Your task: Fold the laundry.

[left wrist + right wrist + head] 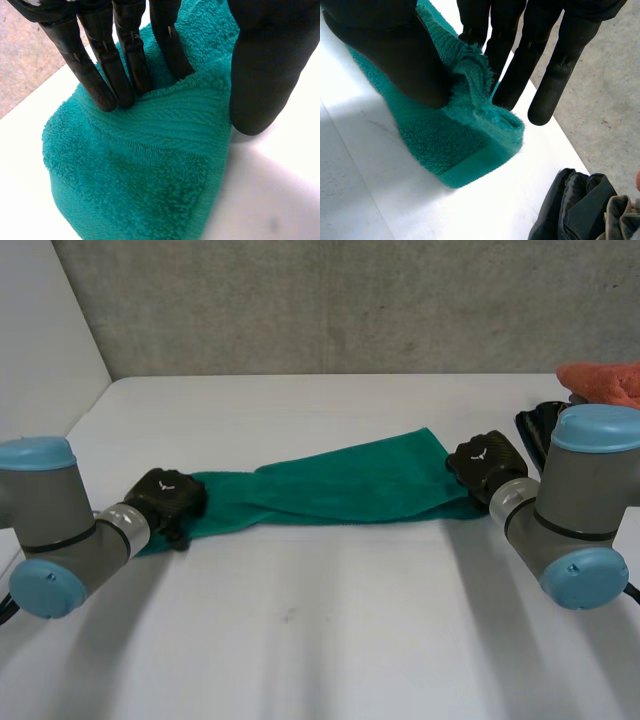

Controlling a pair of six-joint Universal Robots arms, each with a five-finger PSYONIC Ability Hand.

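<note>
Nearest my camera, the elbow of the left arm [45,530] sits at the lower left of the head view and that of the right arm [585,500] at the lower right, both reaching inward over the white table [320,640]. Between them a green towel [340,485] runs as a long, narrow band across the middle of the frame, already doubled lengthwise by the look of it. The left hand [168,502] is at the towel's left end: its fingers [125,75] dig into the top of the terry while the thumb [260,75] is still apart from them beside the edge, so I judge it not yet a grasp. The right hand [485,465] clamps the right end, a bunched fold pinched between its thumb [395,55] and fingers [520,70]. I judge that holding only the right end leaves the band slack, with the left end still to be gripped before both hands lift and spread the towel. At the upper right edge lie an orange cloth [605,382] and a dark garment [538,425], near the right hand but apart from the towel, probably waiting their turn.
</note>
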